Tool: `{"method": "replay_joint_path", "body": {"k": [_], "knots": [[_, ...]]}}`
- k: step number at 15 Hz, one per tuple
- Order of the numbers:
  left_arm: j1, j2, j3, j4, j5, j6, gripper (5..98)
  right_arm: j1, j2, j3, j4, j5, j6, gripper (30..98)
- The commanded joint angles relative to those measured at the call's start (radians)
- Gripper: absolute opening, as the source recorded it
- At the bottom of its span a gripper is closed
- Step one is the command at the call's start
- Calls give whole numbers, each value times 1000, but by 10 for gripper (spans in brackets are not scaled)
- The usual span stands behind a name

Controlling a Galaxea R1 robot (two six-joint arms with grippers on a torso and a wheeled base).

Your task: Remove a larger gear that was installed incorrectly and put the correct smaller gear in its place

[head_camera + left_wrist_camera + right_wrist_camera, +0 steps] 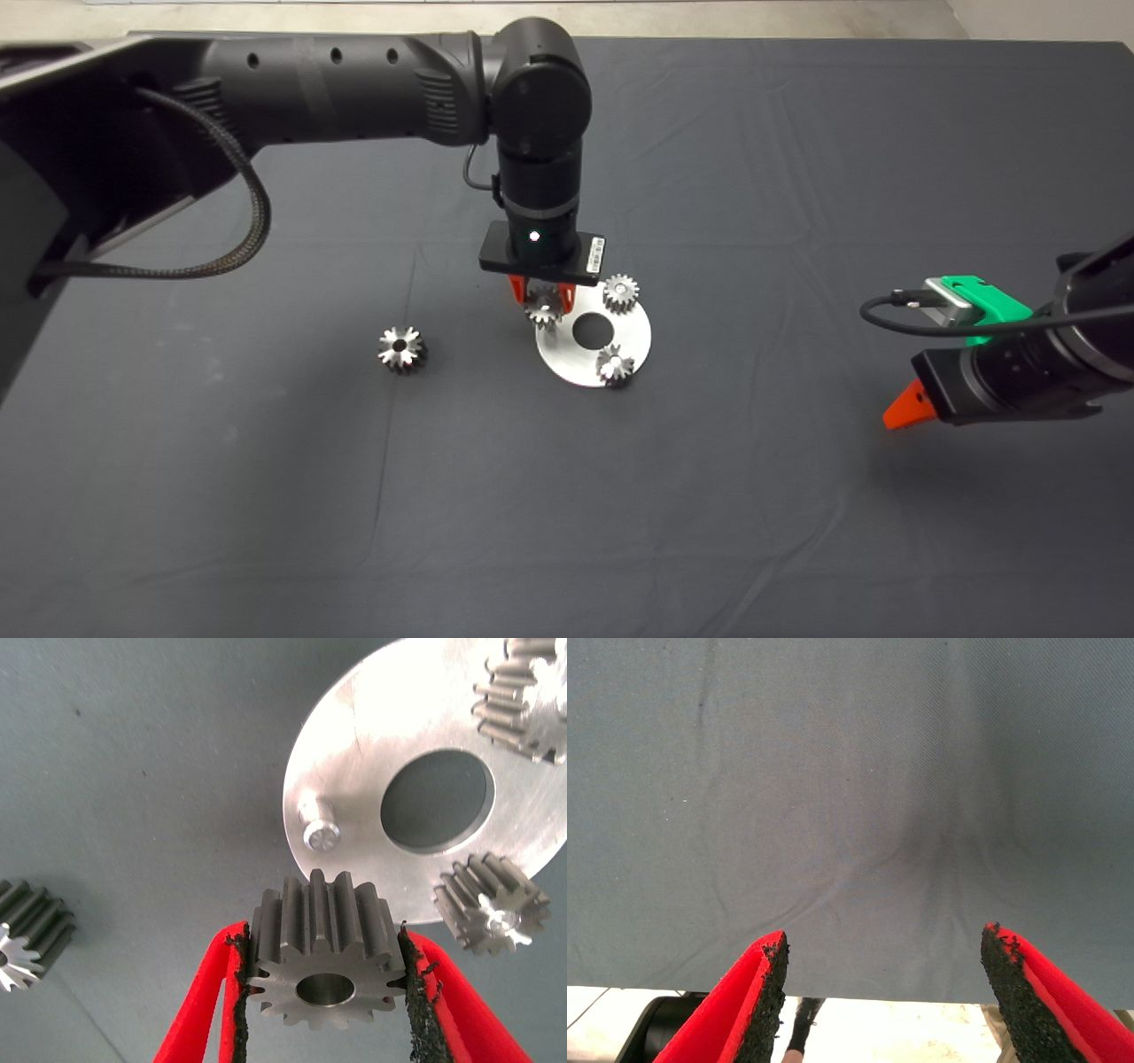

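Observation:
My left gripper [542,298] hangs over the left rim of the round silver plate [567,359], shut on a smaller gear [543,310]. In the left wrist view the gripper [323,939] squeezes that fine-toothed gear [323,961] between its pads, just short of a bare pin [320,830] on the plate [354,735]. Two more small gears [621,291] [614,364] sit on the plate. The larger gear [403,348], with deep star-like teeth, lies on the mat left of the plate and shows in the left wrist view too [27,935]. My right gripper [908,408] waits open at the right.
The plate has a large round centre hole [594,330]. In the right wrist view the right gripper [884,948] has only dark mat [850,797] between its fingers, with the mat's edge and pale floor beyond.

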Motion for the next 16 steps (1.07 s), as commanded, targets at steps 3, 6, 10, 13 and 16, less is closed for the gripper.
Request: {"method": "replay_joint_path", "body": {"k": [3, 6, 10, 13, 16], "knots": [[-24, 7, 19, 53, 34, -26, 347, 22, -10, 22, 37, -126, -4, 584], [-23, 9, 22, 56, 34, -40, 347, 22, -9, 21, 37, -126, -5, 584], [-6, 9, 27, 61, 32, -50, 347, 22, -9, 22, 37, -126, -4, 584], [7, 12, 9, 59, 34, -42, 347, 22, -6, 24, 37, -126, -3, 584], [34, 12, -13, 57, 32, -34, 347, 22, -6, 36, 37, -126, -3, 584]]}}
